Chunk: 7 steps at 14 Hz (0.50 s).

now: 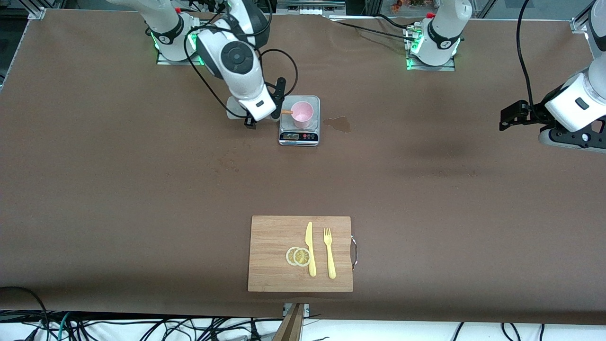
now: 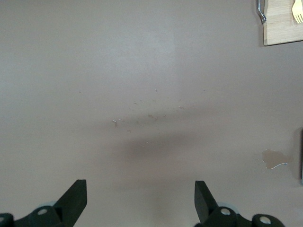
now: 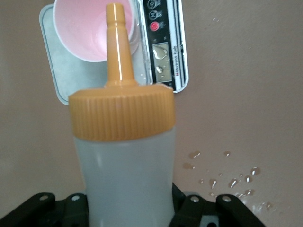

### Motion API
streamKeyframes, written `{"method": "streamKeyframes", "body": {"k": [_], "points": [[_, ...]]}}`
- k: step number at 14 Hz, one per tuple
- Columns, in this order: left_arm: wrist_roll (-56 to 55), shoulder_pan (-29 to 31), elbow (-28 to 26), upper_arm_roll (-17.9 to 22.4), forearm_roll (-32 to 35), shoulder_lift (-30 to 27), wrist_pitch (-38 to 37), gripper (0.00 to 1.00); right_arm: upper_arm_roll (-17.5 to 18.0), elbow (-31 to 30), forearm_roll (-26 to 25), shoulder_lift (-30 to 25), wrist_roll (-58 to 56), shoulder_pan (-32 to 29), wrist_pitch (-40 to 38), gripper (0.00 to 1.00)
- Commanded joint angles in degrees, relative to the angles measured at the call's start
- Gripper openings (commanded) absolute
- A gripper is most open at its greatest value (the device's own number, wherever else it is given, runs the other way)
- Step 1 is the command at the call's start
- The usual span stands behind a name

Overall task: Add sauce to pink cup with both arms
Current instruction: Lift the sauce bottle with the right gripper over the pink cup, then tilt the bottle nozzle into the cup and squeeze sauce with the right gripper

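The pink cup stands on a steel scale, toward the right arm's end of the table. My right gripper is shut on the sauce bottle, tipped on its side over the scale's edge. Only the bottle's orange nozzle shows in the front view, its tip at the cup's rim. In the right wrist view the frosted bottle fills my gripper, and its nozzle points into the pink cup. My left gripper waits open and empty over bare table at the left arm's end; it also shows in the left wrist view.
A wet stain lies on the table beside the scale, and drops lie beside the bottle. A wooden cutting board with lemon slices, a yellow knife and fork lies near the front edge.
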Motion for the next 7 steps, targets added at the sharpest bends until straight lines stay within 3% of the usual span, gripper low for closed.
{"method": "streamKeyframes", "body": {"k": [1, 7], "points": [[0.63, 0.13, 2.07, 0.11, -0.53, 0.96, -1.49, 1.0, 0.16, 1.07, -4.04, -0.18, 7.07, 3.03, -3.74, 0.04], [0.54, 0.13, 2.07, 0.11, -0.53, 0.96, -1.49, 1.0, 1.92, 3.7, -8.61, 1.58, 12.88, 5.14, -9.28, 0.04]]}}
